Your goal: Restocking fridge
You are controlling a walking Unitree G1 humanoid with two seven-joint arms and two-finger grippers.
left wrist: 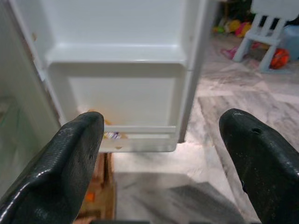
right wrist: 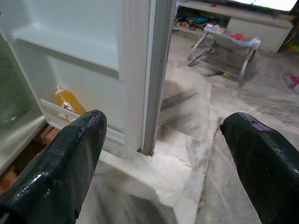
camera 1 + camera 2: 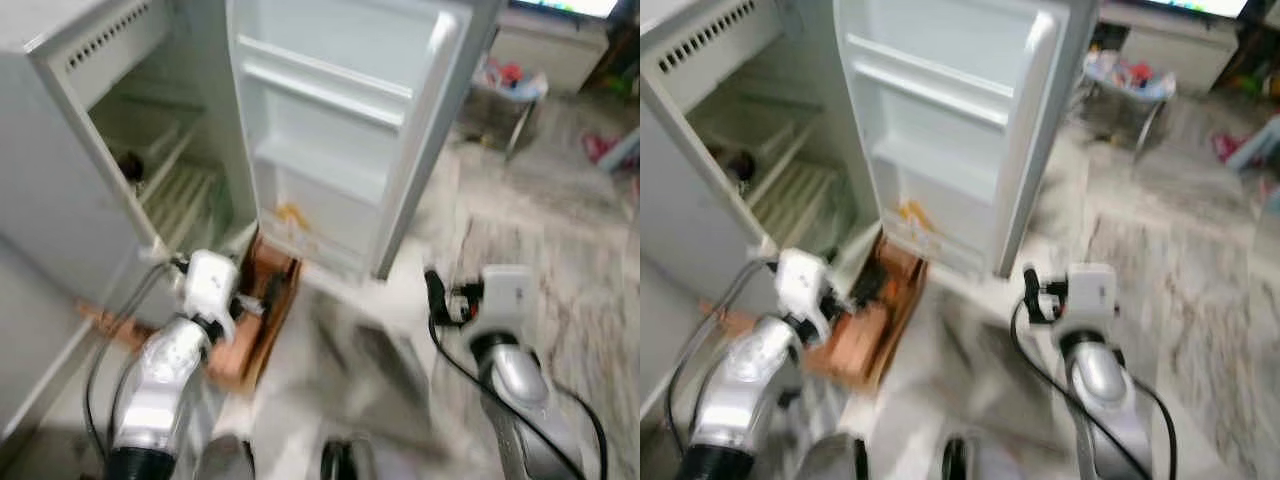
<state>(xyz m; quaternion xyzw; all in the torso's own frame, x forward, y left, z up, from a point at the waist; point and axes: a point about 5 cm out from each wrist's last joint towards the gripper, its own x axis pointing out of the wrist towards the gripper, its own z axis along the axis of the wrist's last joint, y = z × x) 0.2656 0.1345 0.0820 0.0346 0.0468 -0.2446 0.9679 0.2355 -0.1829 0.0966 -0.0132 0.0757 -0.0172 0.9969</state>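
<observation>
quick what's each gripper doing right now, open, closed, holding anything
Left gripper: open, holding nothing, pointed at the fridge door's bottom shelf.
Right gripper: open, holding nothing, near the door's outer edge.

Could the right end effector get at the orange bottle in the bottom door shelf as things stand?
Probably yes. The fridge door stands wide open and the orange bottle sits in its lowest shelf behind a low rail. The right end effector is open and empty, with bare floor ahead; it would need to swing toward the shelf.
</observation>
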